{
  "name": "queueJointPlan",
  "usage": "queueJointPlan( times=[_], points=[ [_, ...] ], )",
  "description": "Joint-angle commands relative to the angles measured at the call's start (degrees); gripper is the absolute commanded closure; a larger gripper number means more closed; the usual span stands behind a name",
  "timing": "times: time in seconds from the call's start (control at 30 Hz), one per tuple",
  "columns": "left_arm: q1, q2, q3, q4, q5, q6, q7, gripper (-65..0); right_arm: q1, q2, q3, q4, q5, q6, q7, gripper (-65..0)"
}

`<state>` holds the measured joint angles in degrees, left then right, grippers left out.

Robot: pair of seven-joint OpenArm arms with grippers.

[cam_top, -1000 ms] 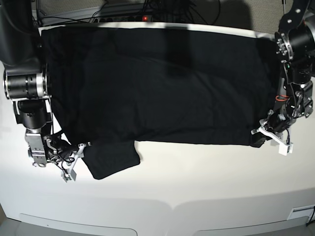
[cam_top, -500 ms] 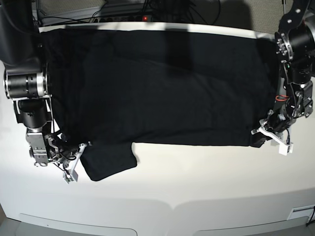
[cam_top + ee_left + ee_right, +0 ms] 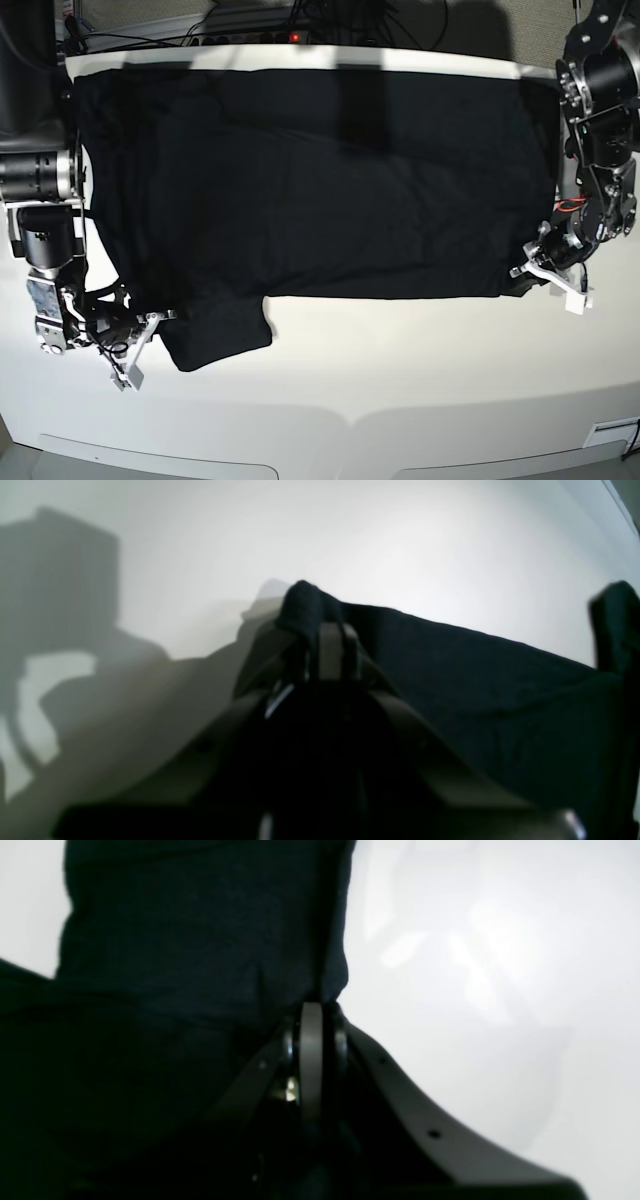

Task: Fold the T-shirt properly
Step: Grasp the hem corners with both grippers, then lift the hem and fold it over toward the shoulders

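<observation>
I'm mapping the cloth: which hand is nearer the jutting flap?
The right hand, beside the flap; the left hand is at the T-shirt's opposite side.

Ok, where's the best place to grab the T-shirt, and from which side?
I'd pinch the loose lower edge of the T-shirt near its two ends, coming from the outer sides as both pincers do. It lies flat and broad, so gripping far apart should limit sagging; a sleeve-like flap juts out by the left end in the base view.
</observation>
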<state>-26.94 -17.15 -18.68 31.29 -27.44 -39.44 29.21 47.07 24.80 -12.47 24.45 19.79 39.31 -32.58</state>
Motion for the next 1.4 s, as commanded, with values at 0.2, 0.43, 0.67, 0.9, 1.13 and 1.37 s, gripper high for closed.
queueJointPlan(
  times=[0.2,0.43,0.67,0.9,1.13,1.37],
  points=[
    [7.34,-0.63,0.02,12.41,-7.69,-0.56,-0.13,0.0,0.13,5.38,0.13,1.46,9.77,0.69,-0.52,0.0],
    [20.59,-0.74,0.02,34.6,-8.57,-0.56,-0.59,0.0,-6.45,7.96,0.13,7.67,16.13,0.69,-0.44,0.0],
    [25.46,-1.11,0.02,40.52,-8.59,0.04,-1.84,0.0,-19.28,13.33,0.13,30.93,25.73,0.69,-1.14,0.0],
    [26.34,-1.14,-0.02,40.52,-8.61,0.02,-1.84,0.0,-31.98,19.04,0.66,50.12,25.2,-4.42,-0.72,0.0],
    [26.32,-1.97,-0.02,40.52,-8.66,0.0,-1.86,0.0,-44.15,18.86,13.42,60.98,25.2,-5.05,-1.18,0.0],
    [26.4,-5.6,-0.02,40.52,-10.88,-0.07,-0.24,0.0,-57.88,18.69,24.48,70.66,25.18,-5.07,-1.25,0.0]
  ],
)
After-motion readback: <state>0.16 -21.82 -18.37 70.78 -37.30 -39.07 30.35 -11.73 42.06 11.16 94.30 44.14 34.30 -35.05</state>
